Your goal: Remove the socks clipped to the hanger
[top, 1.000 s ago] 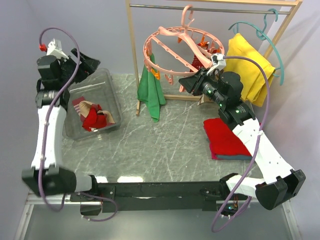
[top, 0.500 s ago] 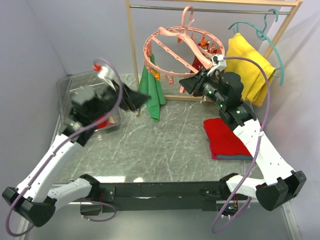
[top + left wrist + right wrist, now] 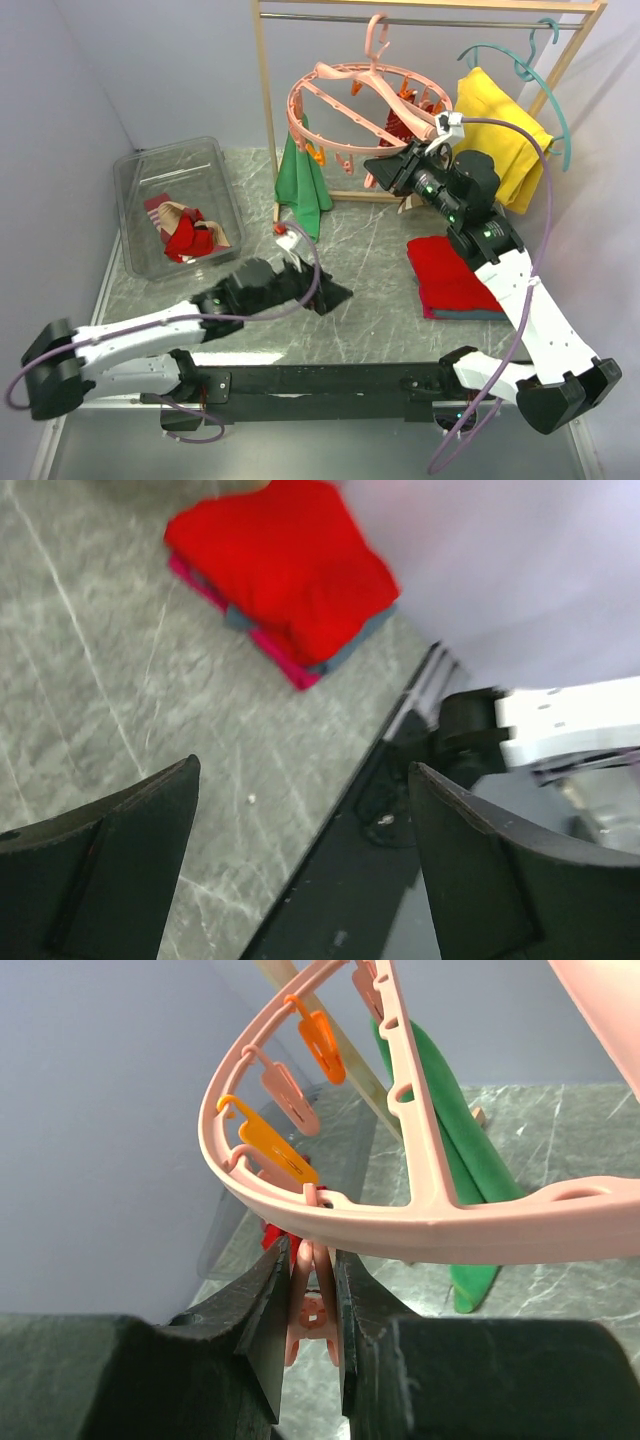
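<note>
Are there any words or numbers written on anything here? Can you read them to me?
None: no words, numbers or signs can be read in any view.
The hanger, the pink peg squeezed in the right gripper, the socks in the clear bin and the folded red cloth all look plain.
</note>
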### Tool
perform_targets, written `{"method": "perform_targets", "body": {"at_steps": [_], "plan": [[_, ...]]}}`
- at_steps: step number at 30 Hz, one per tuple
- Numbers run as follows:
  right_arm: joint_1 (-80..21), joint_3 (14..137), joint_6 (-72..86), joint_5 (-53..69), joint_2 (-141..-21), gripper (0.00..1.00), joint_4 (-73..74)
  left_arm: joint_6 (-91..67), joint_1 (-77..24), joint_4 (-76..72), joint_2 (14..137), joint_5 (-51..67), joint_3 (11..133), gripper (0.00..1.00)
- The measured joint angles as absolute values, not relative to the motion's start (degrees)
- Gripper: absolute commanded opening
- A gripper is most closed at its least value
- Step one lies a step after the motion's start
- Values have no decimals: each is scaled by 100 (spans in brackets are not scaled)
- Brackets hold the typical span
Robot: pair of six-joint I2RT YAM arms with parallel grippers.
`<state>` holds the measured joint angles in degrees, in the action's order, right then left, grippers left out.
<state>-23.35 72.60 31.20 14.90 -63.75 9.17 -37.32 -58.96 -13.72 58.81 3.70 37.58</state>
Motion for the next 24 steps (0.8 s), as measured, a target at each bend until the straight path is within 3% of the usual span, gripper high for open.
{"method": "perform_targets", "body": {"at_steps": [6,13,24], "plan": [[-2335,7231,3256,1516,-6270,7,1031,-3721,-6248,-2698,6954,-263,3295,87],[-2335,7185,3361,1544,-6265,9,1120,-3505,-6259,-3470,7170,-340,3704,82],[-2335,7067,3647,1621,-6200,11,1118,-2797,-6261,-3636,7212,-716,4871,59]]}}
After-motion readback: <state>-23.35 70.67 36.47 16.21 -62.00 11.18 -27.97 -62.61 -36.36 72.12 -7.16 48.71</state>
